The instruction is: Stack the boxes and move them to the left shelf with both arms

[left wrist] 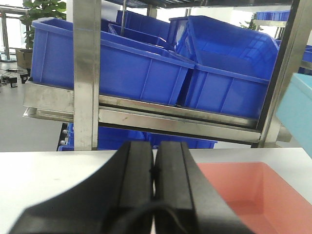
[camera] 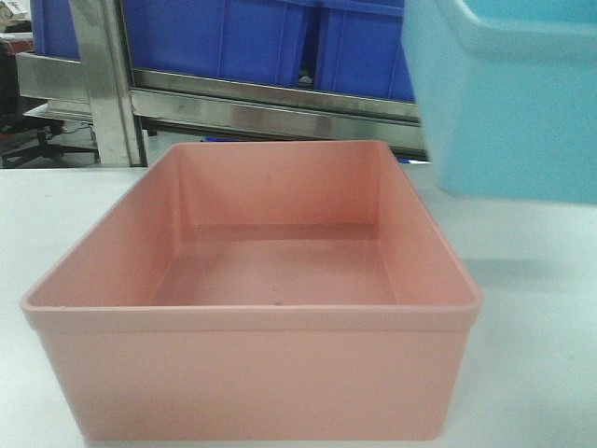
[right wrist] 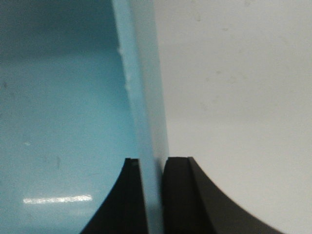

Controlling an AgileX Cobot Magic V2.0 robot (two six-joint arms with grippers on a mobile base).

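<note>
We see our right claw [right wrist: 155, 163] pinching the blue tub's [right wrist: 63, 122] wall, jaws nearly together. Our left claw [left wrist: 155, 146] is closed, empty. The pink tub [camera: 252, 317] sits empty on the table [camera: 532, 373], beside the blue.

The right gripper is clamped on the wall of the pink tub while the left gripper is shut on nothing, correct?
Wrong tub. The right gripper is clamped on the wall of the light blue tub, as the right wrist view shows. The left gripper is indeed shut on nothing.
</note>
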